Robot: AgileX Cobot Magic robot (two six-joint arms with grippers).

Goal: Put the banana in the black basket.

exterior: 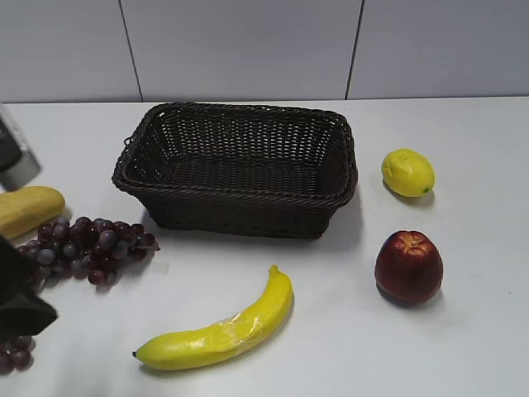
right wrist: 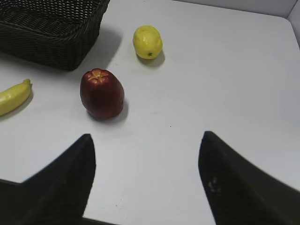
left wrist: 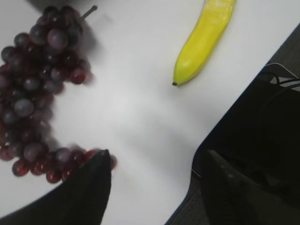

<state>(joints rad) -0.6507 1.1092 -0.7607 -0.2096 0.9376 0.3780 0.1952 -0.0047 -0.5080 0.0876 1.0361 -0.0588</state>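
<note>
Banana [exterior: 216,331] lies on the table in front of the basket [exterior: 238,168], untouched, so the left gripper [left wrist: 154,187], jaws wide and apparently nearest, should grasp it mid-length, across its curve.

A bright-yellow banana [exterior: 219,329] with a glossy, crinkled patch mid-length and a small dark tip lies on a white table [exterior: 463,331]. The woven basket [exterior: 238,168] is dark brown-black (a tight, close weave). The grapes [exterior: 89,246] are deep purple-red, the apple [exterior: 408,266] dark red with a yellowish top, and the lemon [exterior: 407,172] bright yellow.
</note>
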